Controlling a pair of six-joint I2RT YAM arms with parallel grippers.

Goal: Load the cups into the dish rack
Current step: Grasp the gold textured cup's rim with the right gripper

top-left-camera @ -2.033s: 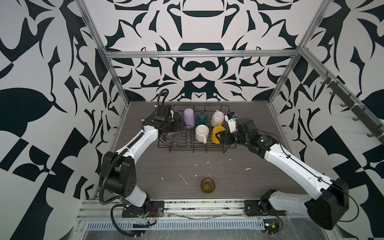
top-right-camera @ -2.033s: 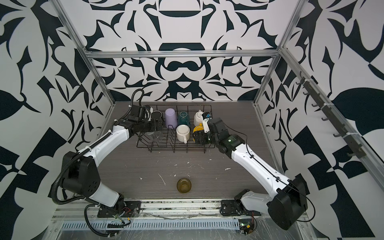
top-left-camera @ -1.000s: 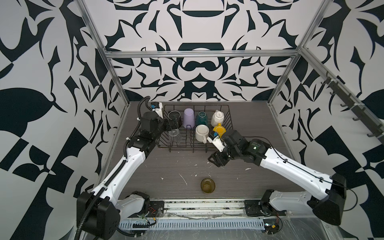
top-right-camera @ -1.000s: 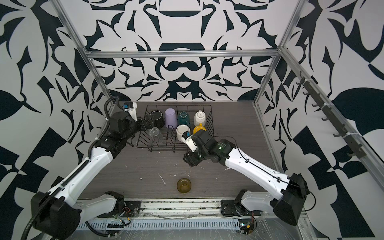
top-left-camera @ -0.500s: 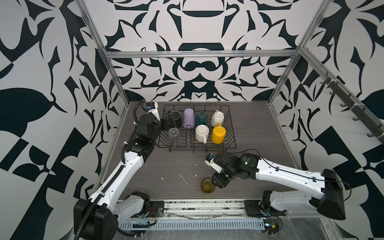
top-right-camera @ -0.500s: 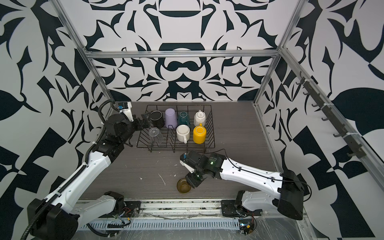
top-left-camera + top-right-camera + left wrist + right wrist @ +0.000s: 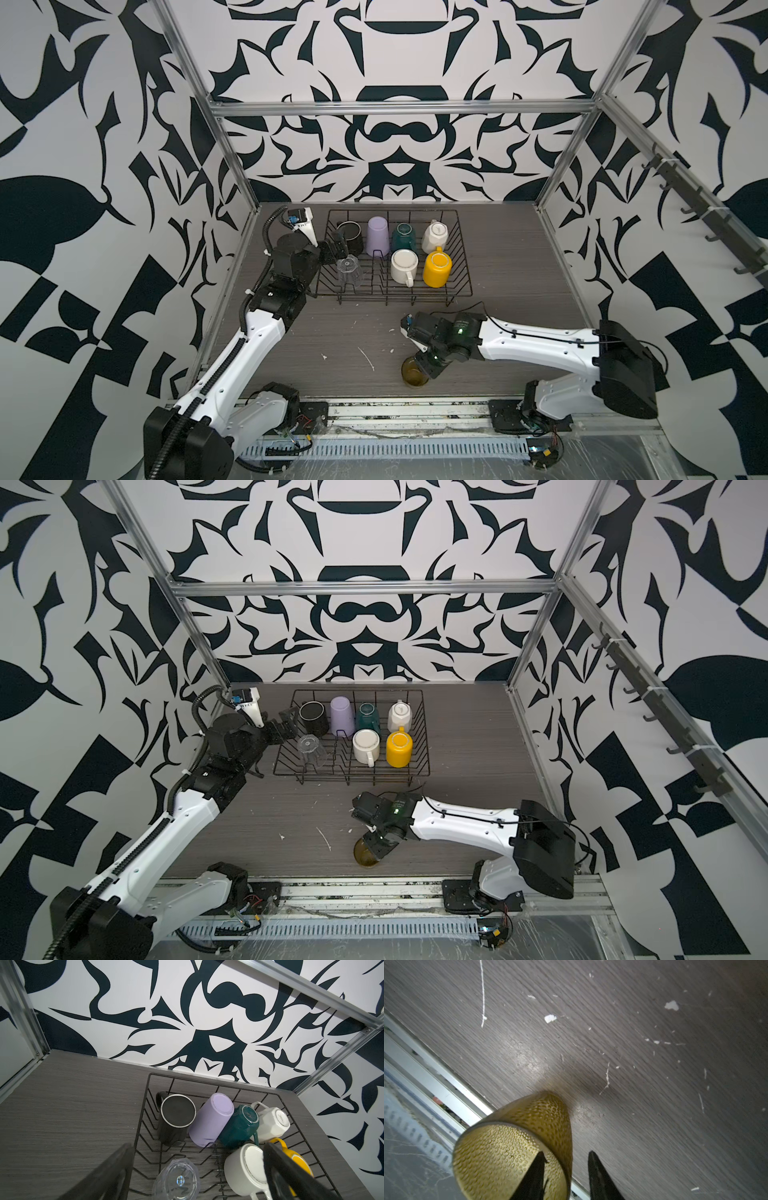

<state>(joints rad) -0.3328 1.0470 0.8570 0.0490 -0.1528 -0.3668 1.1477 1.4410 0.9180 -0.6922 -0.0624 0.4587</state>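
Amber glass (image 7: pixel 414 371) (image 7: pixel 512 1147) stands mouth up near the front edge of the worktop (image 7: pixel 316 332), well apart from the dish rack (image 7: pixel 464 266). The right gripper (image 7: pixel 566 1154) straddles the glass wall with its jaws partly spread, one finger inside and the other outside, not touching.

Seven cups sit upside down in the rack. At the back are the black mug (image 7: pixel 351 235), lilac tumbler (image 7: pixel 378 235), teal mug (image 7: pixel 404 239) and faceted white mug (image 7: pixel 434 237). In front are the clear glass (image 7: pixel 349 272), round white mug (image 7: pixel 404 266) and yellow mug (image 7: pixel 436 268).

The left gripper (image 7: pixel 336 249) hovers at the rack's left side, near the clear glass, jaws spread wide.

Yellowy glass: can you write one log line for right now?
right gripper: open, straddling amber glass wall | left gripper: open, at dish rack | seven cups racked
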